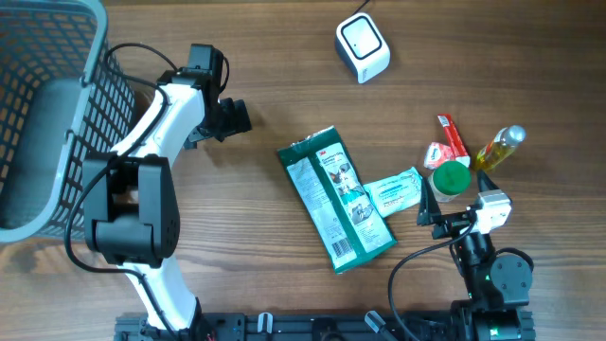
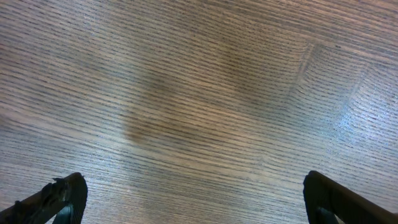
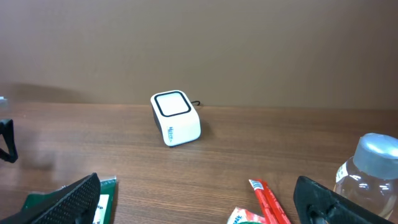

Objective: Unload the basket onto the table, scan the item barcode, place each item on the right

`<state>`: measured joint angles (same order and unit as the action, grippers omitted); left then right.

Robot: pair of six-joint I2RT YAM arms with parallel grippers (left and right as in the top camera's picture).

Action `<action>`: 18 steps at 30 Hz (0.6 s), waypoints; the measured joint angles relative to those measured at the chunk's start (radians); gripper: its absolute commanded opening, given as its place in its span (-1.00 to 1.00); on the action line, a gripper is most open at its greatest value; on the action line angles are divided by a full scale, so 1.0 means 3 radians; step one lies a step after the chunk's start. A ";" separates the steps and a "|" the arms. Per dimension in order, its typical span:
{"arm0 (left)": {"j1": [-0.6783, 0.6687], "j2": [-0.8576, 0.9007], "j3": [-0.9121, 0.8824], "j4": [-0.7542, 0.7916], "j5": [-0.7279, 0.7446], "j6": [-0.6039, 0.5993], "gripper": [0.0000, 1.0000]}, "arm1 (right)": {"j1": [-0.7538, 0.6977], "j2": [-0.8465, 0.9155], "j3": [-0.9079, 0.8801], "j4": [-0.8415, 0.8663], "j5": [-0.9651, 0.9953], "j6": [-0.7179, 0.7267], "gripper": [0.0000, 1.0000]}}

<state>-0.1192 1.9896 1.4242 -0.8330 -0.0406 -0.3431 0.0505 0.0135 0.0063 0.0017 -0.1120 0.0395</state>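
Overhead: the green packet [image 1: 336,199] lies flat at table centre with nothing gripping it. The white scanner [image 1: 363,47] stands well apart at its 12 o'clock, and a teal sachet [image 1: 393,192] touches the packet at 3 o'clock. Left wrist: the left gripper [image 2: 193,202] hangs over the wood table [image 2: 199,93], jaws spread wide and empty. Right wrist: the right gripper [image 3: 199,208] is likewise spread and empty, with the scanner at 12 o'clock and the packet's corner at 8 o'clock.

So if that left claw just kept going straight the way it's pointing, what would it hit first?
The bare wooden table. The left claw is open, and its own camera shows only wood grain ahead, so it would likely touch the tabletop first. How far off that is, I can't tell.
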 measured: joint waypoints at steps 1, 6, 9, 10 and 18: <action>0.0000 0.0000 0.0000 0.0000 0.0000 0.0000 1.00 | 0.0000 0.0000 -0.0001 0.0001 0.0000 -0.0001 0.99; 0.0000 0.0000 0.0000 0.0000 0.0000 0.0000 1.00 | 0.0000 0.0000 0.0000 0.0001 0.0000 -0.0001 0.99; 0.0000 0.0000 0.0000 0.0000 0.0000 0.0000 1.00 | 0.0000 0.0000 -0.0001 0.0000 0.0000 -0.0001 1.00; 0.0000 -0.0001 0.0000 0.0000 0.0000 0.0000 1.00 | 0.0000 0.0000 0.0000 0.0000 0.0000 -0.0001 0.99; -0.0403 -0.1024 -0.0039 -0.0006 0.0000 0.0000 1.00 | 0.0000 0.0000 -0.0001 0.0001 0.0000 -0.0001 1.00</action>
<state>-0.2401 1.6825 1.4124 -0.8349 -0.0406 -0.3431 0.0505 0.0135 0.0059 0.0021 -0.1120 0.0391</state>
